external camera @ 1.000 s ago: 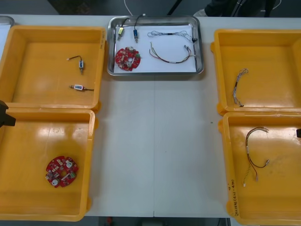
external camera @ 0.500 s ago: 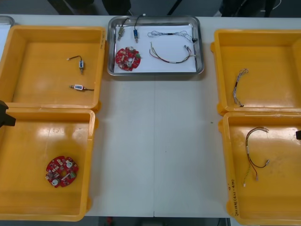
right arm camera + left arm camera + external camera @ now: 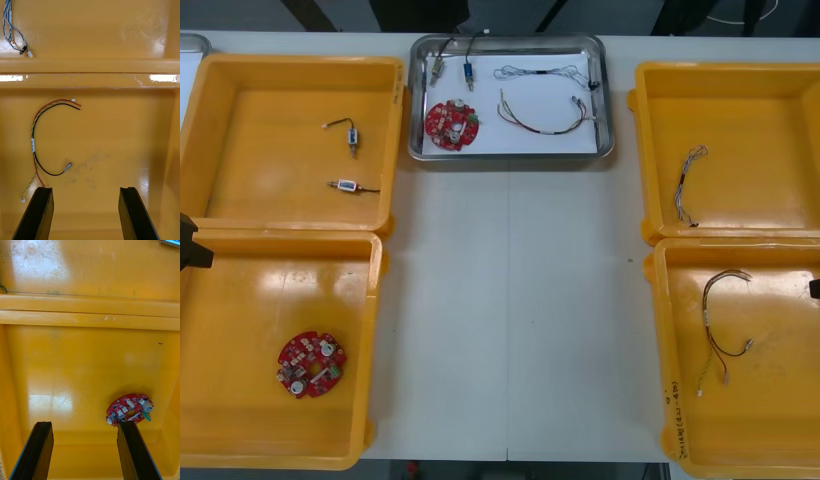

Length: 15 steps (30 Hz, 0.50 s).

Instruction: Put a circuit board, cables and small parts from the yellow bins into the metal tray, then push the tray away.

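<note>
The shiny rectangular metal tray [image 3: 607, 100] sits loaded at the far edge of the light table [image 3: 510, 300], push seemingly done; lift your wide-open, empty left gripper [image 3: 84, 423] and right gripper [image 3: 86, 189] straight up from the yellow plastic bins [image 3: 375, 300], snagging nothing.

In the front view, the right gripper [image 3: 816, 288] sits a little closer to the near edge of the tabletop [image 3: 510, 300] than a second ago, over the near right bin [image 3: 780, 420], with slightly more of it showing.
</note>
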Each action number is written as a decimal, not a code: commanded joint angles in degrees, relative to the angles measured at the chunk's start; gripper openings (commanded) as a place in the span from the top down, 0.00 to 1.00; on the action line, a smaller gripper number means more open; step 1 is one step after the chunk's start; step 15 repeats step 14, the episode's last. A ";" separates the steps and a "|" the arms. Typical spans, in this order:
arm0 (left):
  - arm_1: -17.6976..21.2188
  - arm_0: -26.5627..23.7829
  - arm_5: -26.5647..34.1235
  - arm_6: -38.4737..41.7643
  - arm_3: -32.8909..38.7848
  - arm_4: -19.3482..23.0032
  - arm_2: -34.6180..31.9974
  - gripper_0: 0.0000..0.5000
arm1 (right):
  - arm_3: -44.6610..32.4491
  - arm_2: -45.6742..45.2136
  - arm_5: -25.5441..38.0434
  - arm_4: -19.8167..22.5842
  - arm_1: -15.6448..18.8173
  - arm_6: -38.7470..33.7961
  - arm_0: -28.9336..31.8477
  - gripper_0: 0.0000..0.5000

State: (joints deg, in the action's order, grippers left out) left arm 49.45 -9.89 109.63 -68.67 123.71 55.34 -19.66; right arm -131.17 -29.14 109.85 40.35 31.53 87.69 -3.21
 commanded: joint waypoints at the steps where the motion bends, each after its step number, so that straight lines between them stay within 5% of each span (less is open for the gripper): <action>1: 2.41 0.83 0.37 -2.96 1.44 0.38 -1.00 0.00 | -0.49 -0.31 0.15 0.08 0.90 -1.82 1.10 0.00; 15: 2.41 0.83 0.37 -2.96 1.44 0.38 -1.00 0.00 | -0.49 -0.31 0.15 0.08 0.90 -1.82 1.10 0.00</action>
